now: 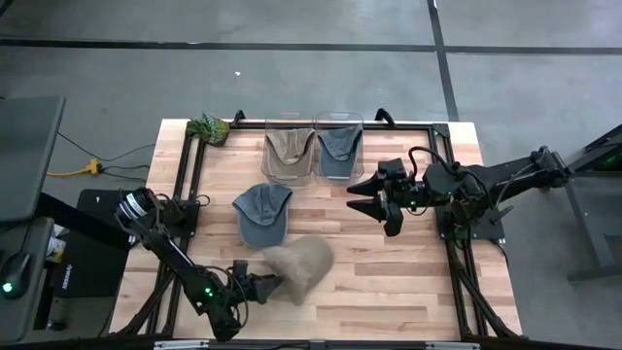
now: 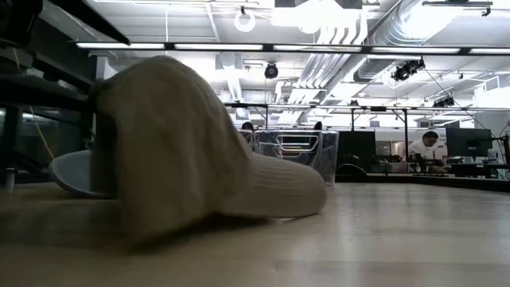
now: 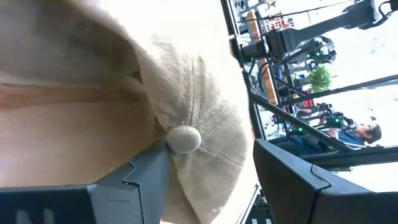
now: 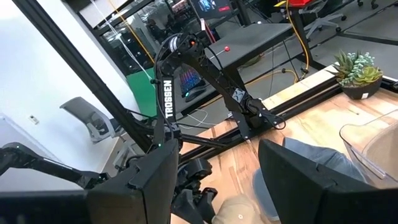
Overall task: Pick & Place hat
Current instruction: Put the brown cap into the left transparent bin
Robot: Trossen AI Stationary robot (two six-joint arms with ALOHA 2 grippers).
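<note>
A tan hat (image 1: pixel 301 264) lies near the table's front middle. In the low view its crown (image 2: pixel 159 135) stands tall and its brim (image 2: pixel 295 187) rests on the wood. My left gripper (image 1: pixel 272 285) is at the hat's left side, its fingers either side of the crown top (image 3: pixel 199 118). My right gripper (image 1: pixel 358 194) hangs open above the table's right half, holding nothing; its wrist view looks across the table, with the tan hat (image 4: pixel 239 211) at the bottom edge. My left gripper has the tan hat's crown top between its two fingers, with one finger (image 3: pixel 146 177) against the cloth beside the top button (image 3: pixel 185 138). The fingers come nearly level from the table's near left. The brim is on the table.
A grey-blue cap (image 1: pixel 262 212) lies flat just behind the tan hat. Two clear bins stand at the back, one with a tan hat (image 1: pixel 289 148) and one with a grey hat (image 1: pixel 338 146). A potted plant (image 1: pixel 209 127) sits at the back left corner.
</note>
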